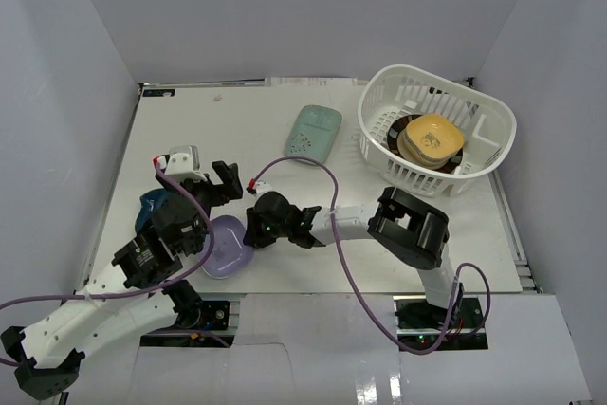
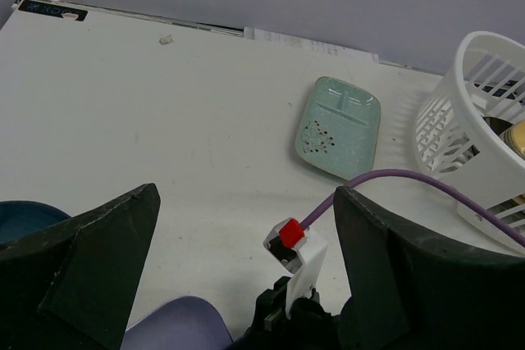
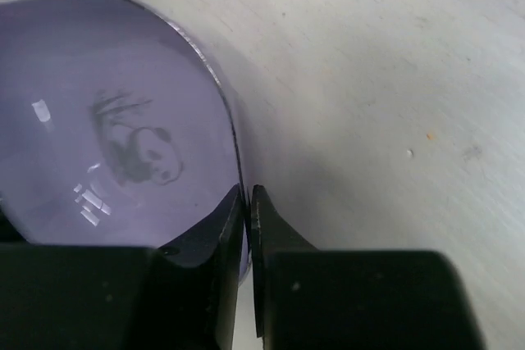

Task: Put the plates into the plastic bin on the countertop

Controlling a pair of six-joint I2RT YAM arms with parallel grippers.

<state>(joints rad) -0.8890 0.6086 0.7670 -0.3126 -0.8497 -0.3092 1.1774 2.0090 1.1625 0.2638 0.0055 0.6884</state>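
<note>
Right fingers clenched on purple plate rim; left fingers spread, holding nothing. Step: pickup. Next move likely calls for a lift, then a carry to the plastic bin.

no legible text or labels

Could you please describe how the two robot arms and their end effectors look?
The left arm and right arm have white links and black joint housings, each trailed by a purple cable. The left end effector has two broad black wedge fingers; the right end effector is black too, with a red-tabbed white plug.
</note>
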